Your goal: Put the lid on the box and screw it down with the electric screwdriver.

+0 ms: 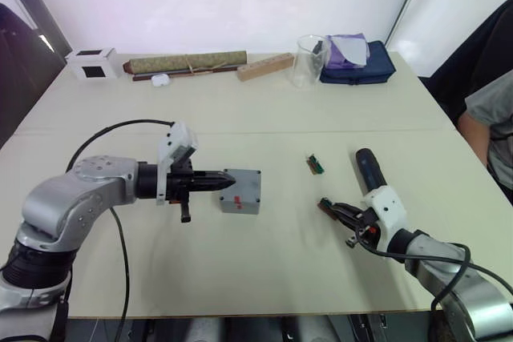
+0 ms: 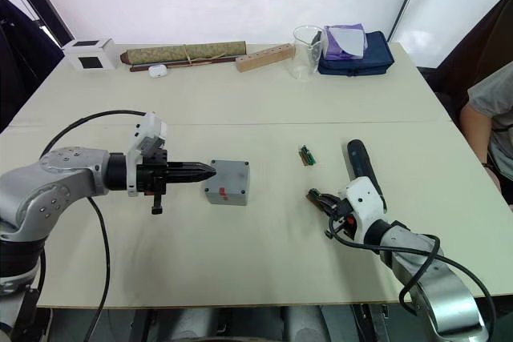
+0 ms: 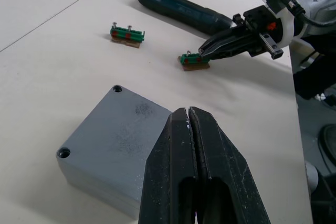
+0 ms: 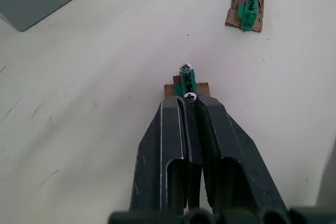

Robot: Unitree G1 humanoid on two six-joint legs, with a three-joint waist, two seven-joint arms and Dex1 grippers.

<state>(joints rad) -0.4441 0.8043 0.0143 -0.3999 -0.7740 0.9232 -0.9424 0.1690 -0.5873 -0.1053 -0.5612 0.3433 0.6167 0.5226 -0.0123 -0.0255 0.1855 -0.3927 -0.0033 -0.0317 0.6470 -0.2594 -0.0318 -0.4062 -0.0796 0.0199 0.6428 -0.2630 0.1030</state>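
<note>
Two hands worked over the pale bench (image 1: pixel 264 278). The left hand (image 1: pixel 227 181) had its fingers pressed shut with nothing between them, its tips hovering above the 9 o'clock side of the box (image 1: pixel 241 191). The box sat near the middle of the bench with the lid (image 3: pixel 118 135) flat on top, corner holes showing. At about 3 o'clock from the box lay a small green screw holder (image 1: pixel 315 165). Nearer the front edge, the right hand (image 1: pixel 331 207) was closed on a screw in a second green holder (image 4: pixel 187 81). The electric screwdriver (image 1: pixel 369 169) lay just beyond that hand, at its 12 o'clock.
</note>
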